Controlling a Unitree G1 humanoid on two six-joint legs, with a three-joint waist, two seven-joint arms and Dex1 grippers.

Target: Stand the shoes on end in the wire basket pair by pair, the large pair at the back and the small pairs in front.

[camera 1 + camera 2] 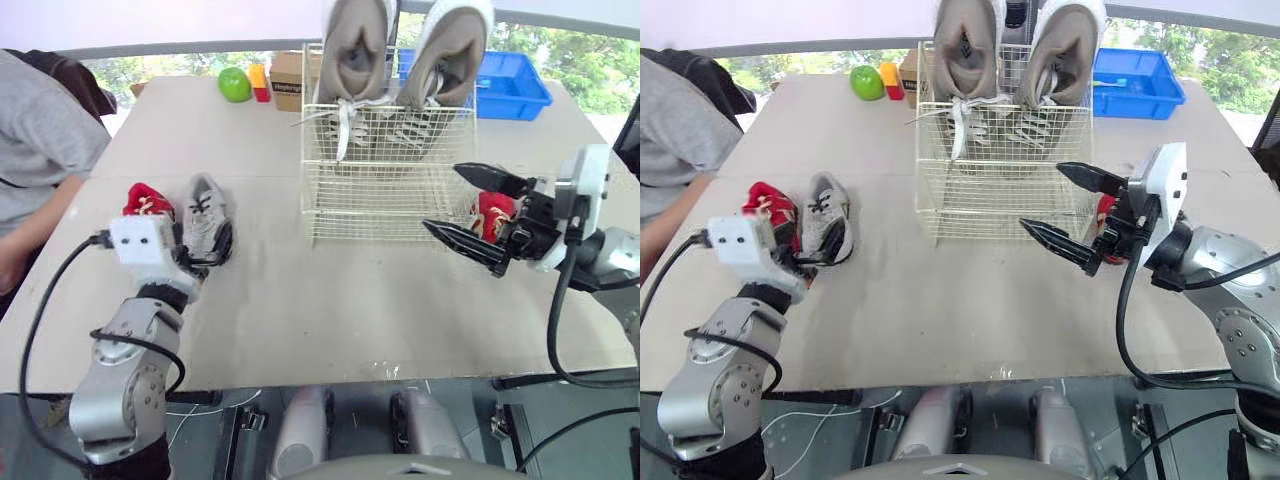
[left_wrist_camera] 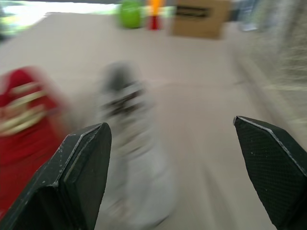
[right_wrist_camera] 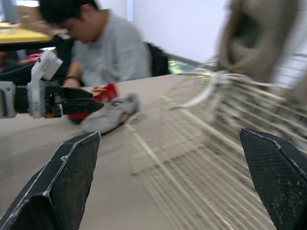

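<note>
A white wire basket (image 1: 385, 190) stands mid-table. Two large grey shoes (image 1: 355, 50) (image 1: 445, 50) stand on end at its back. Left of the basket, a small grey shoe (image 1: 207, 210) and a small red shoe (image 1: 148, 202) lie side by side on the table. My left gripper (image 2: 170, 129) is open just in front of the grey shoe, its fingers at the shoe's near end. My right gripper (image 1: 445, 200) is open and empty at the basket's right front corner. Behind its fingers lies another small red shoe (image 1: 492, 212).
A person in a grey shirt (image 1: 40, 140) sits at the table's left edge. At the back stand a green apple (image 1: 234, 84), small yellow and red blocks (image 1: 259, 80), a cardboard box (image 1: 288, 80) and a blue bin (image 1: 512, 85).
</note>
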